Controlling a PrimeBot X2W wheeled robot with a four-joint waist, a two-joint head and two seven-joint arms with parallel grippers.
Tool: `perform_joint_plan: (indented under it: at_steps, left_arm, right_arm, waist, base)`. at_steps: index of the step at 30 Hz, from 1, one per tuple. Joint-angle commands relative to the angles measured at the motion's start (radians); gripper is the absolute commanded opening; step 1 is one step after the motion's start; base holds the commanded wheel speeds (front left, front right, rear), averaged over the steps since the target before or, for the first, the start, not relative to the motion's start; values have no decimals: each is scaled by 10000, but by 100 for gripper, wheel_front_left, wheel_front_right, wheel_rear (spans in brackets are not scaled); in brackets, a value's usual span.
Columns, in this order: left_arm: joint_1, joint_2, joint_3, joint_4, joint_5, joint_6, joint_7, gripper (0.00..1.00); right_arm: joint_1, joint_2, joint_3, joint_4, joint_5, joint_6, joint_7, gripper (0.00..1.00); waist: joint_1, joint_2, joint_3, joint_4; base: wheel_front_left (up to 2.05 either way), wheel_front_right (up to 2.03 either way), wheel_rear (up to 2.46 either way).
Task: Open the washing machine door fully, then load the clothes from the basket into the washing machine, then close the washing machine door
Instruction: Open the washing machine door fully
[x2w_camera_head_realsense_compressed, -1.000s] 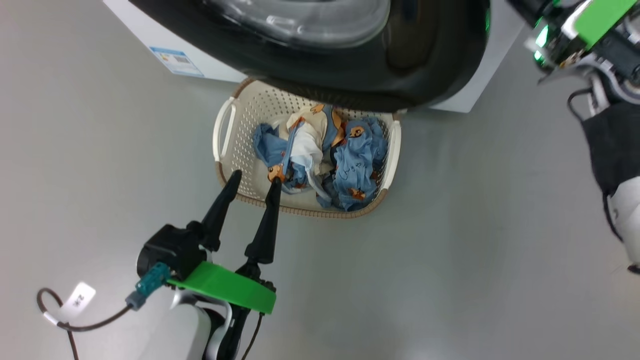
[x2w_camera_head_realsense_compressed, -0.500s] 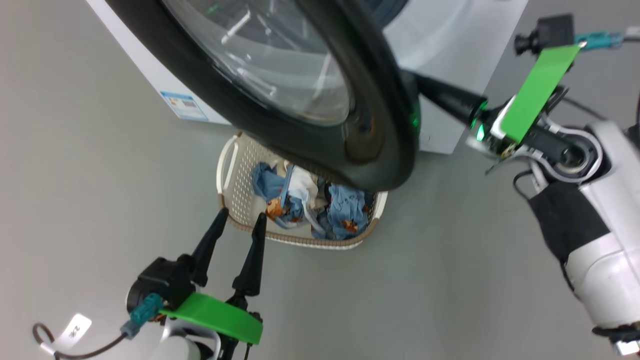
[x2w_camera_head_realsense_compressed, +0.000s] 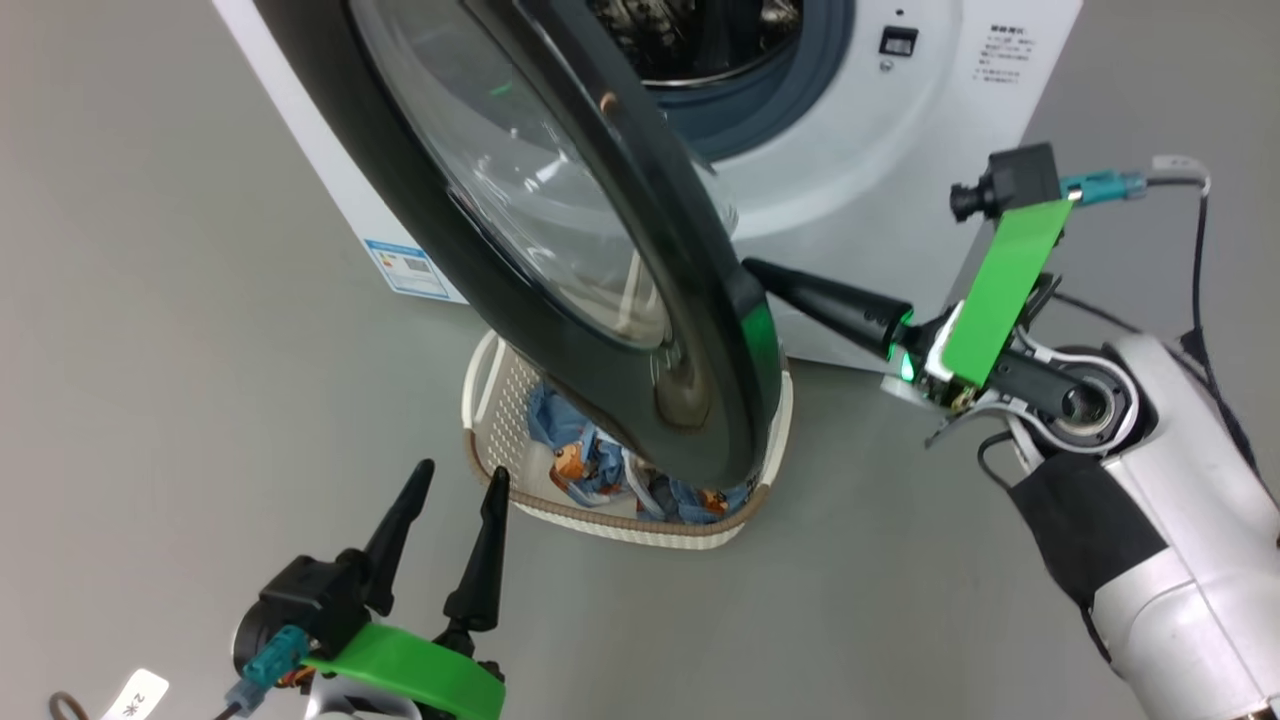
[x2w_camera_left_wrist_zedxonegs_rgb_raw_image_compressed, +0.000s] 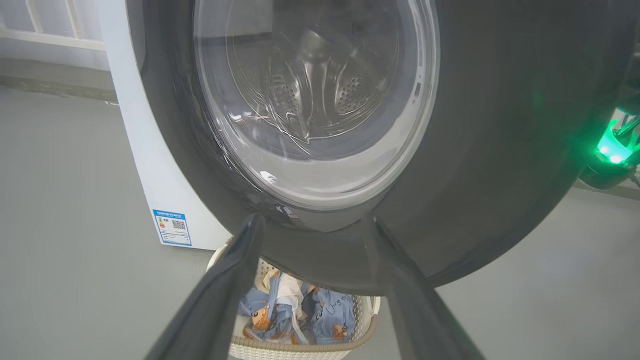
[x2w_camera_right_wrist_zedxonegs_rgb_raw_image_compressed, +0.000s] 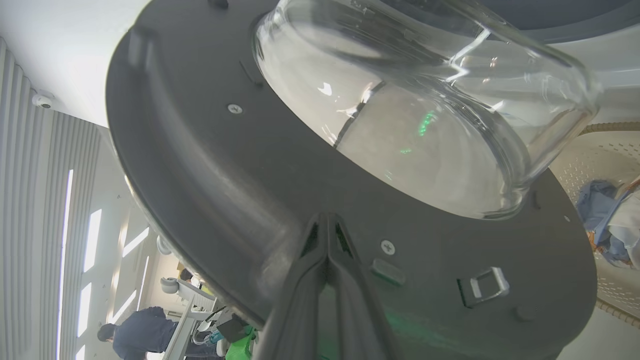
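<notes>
Now, the big round washing machine door (x2w_camera_head_realsense_compressed: 560, 260) standing part way open, out from the white washing machine (x2w_camera_head_realsense_compressed: 880, 130). Black rim hanging right over the basket (x2w_camera_head_realsense_compressed: 640, 527).

Right pincer (x2w_camera_head_realsense_compressed: 765, 275) behind the door, on its inner side. Both fingers pressed tight together, nothing between them. Tips touching the dark inner face, near the edge and beside the bulging glass bowl. A small green light glowing at the back of that pincer.

Left pincer (x2w_camera_head_realsense_compressed: 461, 470) low down on the outer side of the door. Fingers spread wide apart, holding nothing. Close to the basket's near left corner; hard to tell if touching.

Basket down on the grey floor (x2w_camera_head_realsense_compressed: 150, 350), close against the front of the machine. Inside it the clothes (x2w_camera_head_realsense_compressed: 585, 465), blue with orange pictures and a bit of white, half hidden under the door rim. From the left wrist, clothes showing between the two spread fingers, well past the tips.

Steel drum (x2w_camera_head_realsense_compressed: 700, 30) showing past the top of the door.
</notes>
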Motion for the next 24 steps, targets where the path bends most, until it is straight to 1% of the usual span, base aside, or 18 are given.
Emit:
perform_joint_plan:
  at_steps: [1, 16, 24]
  left_arm:
    - [12, 171, 394, -276, 86, -27, -65, 100]
    - [275, 100, 464, -234, 85, -27, -65, 100]
    - [333, 108, 571, -209, 48, -27, -65, 100]
  right_arm:
    - [185, 261, 225, -374, 33, 16, 80, 0]
    - [1073, 1020, 729, -632, -6, 16, 49, 0]
    - [1320, 1134, 641, -574, -36, 16, -204, 0]
  waist:
    - [0, 0, -157, 135]
    - [0, 0, -713, 661]
    - [0, 0, -949, 554]
  base:
    - [0, 0, 0]
    - [0, 0, 0]
    - [0, 0, 0]
